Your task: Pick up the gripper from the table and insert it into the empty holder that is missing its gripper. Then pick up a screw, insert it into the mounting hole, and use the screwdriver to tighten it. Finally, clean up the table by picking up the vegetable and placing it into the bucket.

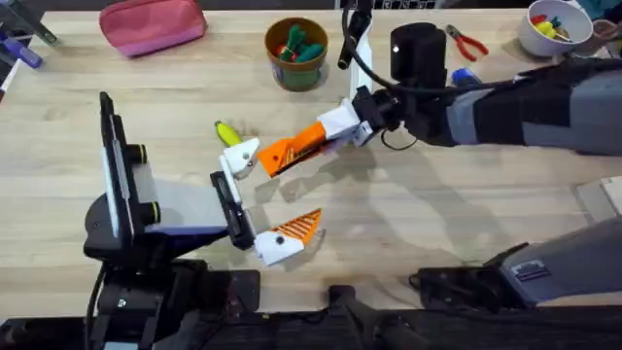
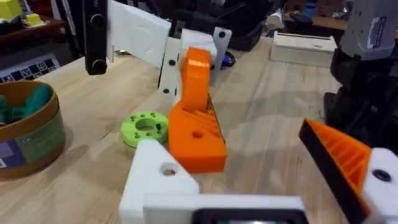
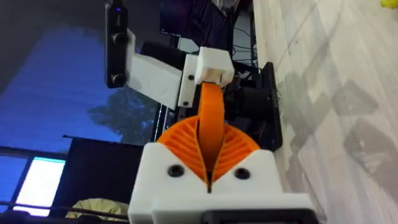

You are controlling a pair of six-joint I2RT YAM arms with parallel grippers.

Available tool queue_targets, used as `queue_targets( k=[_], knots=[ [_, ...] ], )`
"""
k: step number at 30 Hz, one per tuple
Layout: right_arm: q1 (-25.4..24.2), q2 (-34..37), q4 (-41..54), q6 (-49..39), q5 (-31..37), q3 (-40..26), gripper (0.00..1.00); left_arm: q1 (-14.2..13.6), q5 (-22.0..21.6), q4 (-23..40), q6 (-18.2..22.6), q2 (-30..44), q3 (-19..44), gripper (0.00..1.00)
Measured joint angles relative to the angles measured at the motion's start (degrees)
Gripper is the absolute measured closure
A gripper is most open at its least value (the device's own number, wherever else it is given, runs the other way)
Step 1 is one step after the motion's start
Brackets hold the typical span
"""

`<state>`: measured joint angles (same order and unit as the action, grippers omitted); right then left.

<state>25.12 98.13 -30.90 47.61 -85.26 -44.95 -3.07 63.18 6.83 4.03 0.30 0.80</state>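
Wooden table (image 1: 437, 214), right arm reaching across from the right edge to mid-table, left arm at the near left corner

Bucket (image 1: 296, 53) at the far edge, middle, with toy pieces already in it

Left end effector (image 1: 267, 194) has its fingers wide apart: the near finger carries an orange wedge, the far one is the bare white holder (image 1: 241, 156)

The holder's mounting hole is visible and empty in the left wrist view (image 2: 168, 169)

Right end effector (image 1: 316, 141) is clamped on the gripper (image 1: 280, 156), ribbed pads (image 3: 180, 146) squeezing it from both sides

Gripper is mid-table, off the surface, its free end touching the holder; whether it is fully seated I cannot tell

Vegetable (image 1: 226, 131) lies on the table just beyond the holder, towards the far edge, apart from it

Handling: the gripper looks like light, rigid printed plastic, smooth-sided, likely to twist in the pinch if pushed off-axis. The present hold on the flat sides near the narrow end looks right, since it leaves the mating end free. It probably needs a straight push along the holder face. The vegetable looks light, small and rounded, may roll; best taken across its middle
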Motion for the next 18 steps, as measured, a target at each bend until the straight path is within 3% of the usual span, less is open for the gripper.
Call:
queue_targets(
  k=[18],
  knots=[
    [0.0,0.0,0.0,1.5,1.4,0.0,0.996,0.0,0.0,0.0,0.0,0.0,0.0,0.015]
  ],
)
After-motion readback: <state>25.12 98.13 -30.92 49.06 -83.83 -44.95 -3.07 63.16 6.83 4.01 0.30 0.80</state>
